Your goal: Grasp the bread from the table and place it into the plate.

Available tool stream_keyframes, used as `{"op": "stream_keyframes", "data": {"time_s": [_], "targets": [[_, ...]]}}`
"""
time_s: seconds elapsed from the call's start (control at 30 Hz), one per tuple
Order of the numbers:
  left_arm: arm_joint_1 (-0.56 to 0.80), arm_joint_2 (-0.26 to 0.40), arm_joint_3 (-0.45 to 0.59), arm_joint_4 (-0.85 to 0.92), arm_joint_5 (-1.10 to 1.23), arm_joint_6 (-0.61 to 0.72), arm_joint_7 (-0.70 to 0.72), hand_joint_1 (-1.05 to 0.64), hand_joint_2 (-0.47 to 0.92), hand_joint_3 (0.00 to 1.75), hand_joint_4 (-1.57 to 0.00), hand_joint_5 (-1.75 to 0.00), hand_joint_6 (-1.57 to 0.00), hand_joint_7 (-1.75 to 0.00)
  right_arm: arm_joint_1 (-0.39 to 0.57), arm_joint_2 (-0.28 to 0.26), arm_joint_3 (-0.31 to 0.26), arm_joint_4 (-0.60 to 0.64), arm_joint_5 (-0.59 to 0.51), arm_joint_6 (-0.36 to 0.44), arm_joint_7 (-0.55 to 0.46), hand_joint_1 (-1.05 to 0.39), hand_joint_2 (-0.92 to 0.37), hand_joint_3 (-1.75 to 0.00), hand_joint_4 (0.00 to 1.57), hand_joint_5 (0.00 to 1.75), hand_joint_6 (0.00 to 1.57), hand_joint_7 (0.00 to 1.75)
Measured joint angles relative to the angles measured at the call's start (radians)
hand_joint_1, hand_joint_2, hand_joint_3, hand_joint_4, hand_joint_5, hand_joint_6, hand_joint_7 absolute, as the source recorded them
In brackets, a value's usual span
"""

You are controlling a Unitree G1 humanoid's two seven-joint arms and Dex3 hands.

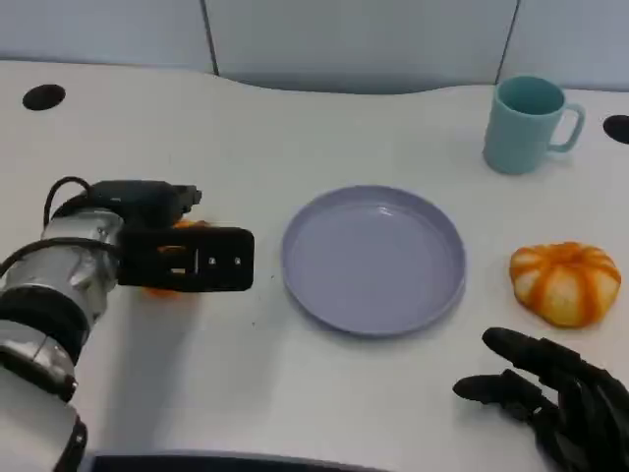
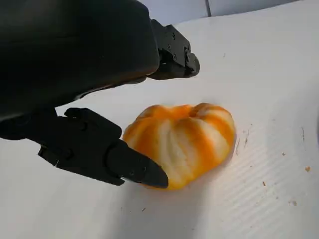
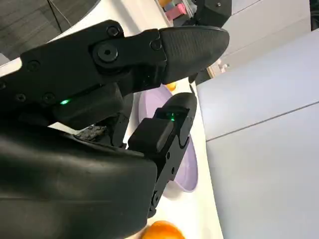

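An orange-and-white striped bread lies on the white table left of the plate, and in the head view a sliver of this bread peeks out under my left hand. My left hand straddles it with fingers apart: one fingertip touches the bread's near edge, while the upper fingers stay clear of it. The round lilac plate sits mid-table with nothing on it. My right hand rests at the front right, fingers spread, holding nothing.
A second striped bread lies right of the plate, just beyond my right hand. A teal mug stands at the back right. Crumbs dot the table near the left bread. The right wrist view shows my right hand and the plate.
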Motion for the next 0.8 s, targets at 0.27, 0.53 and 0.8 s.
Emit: {"op": "stream_keyframes", "data": {"time_s": [0.27, 0.53, 0.8], "targets": [[-0.025, -0.036, -0.023, 0.06, 0.001, 0.015, 0.002, -0.38, 0.78, 0.0, -0.02, -0.12, -0.17, -0.01, 0.003, 0.0, 0.0, -0.003, 0.0, -0.001, -0.004, -0.74, -0.92, -0.32, 0.67, 0.81, 0.93, 0.01], [-0.033, -0.066, -0.037, 0.09, 0.0, 0.029, 0.002, -0.33, 0.76, 0.0, 0.0, -0.11, -0.17, 0.0, 0.009, 0.0, 0.002, -0.011, 0.001, 0.003, -0.003, -0.75, -0.92, -0.31, 0.65, 0.81, 0.92, 0.0], [-0.048, -0.086, -0.063, 0.112, 0.004, 0.071, 0.002, -0.33, 0.76, 0.0, -0.01, -0.06, -0.14, -0.01, 0.02, 0.0, 0.003, -0.024, 0.002, 0.006, -0.003, -0.75, -0.92, -0.3, 0.65, 0.81, 0.92, 0.0]]}}
